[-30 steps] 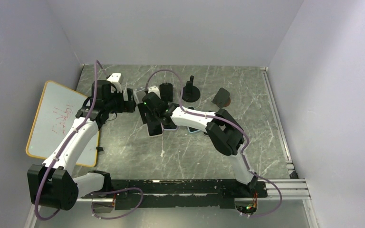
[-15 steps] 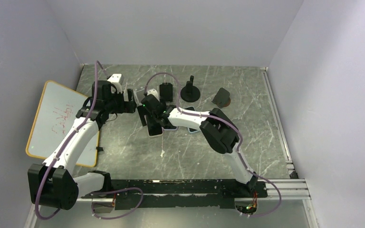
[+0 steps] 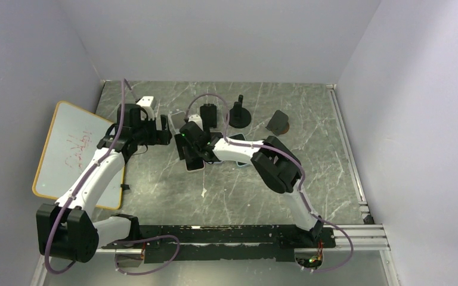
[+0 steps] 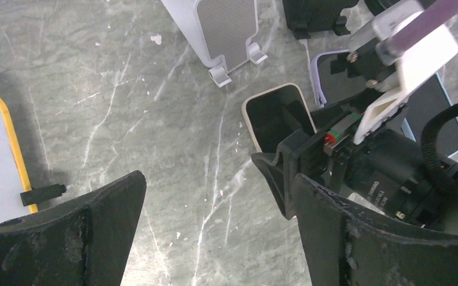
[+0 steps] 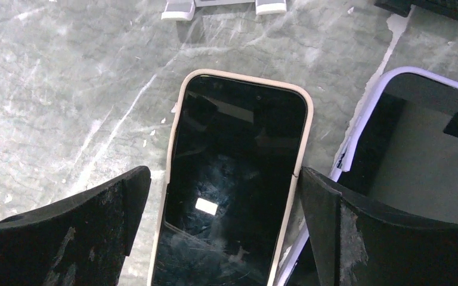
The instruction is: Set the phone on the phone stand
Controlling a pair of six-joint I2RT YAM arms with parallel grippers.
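While flat on table [image 5: 65,89], phone [image 5: 235,173] within wide-spread right pincer [image 5: 222,205].

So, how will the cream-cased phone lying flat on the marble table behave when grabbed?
Probably rigid: the cream-cased phone is a thin slab, screen up. Its glass reflects light, so likely slippery. Flush on the marble table, it may slide rather than lift under the right gripper.

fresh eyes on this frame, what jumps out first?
Mid marble table, the right gripper hangs with fingers open over a cream-cased phone lying flat, screen up, beside a purple-cased one. Just beyond stands the white phone stand with nothing on it. A yellow-rimmed whiteboard with red scribbles fills the left edge.
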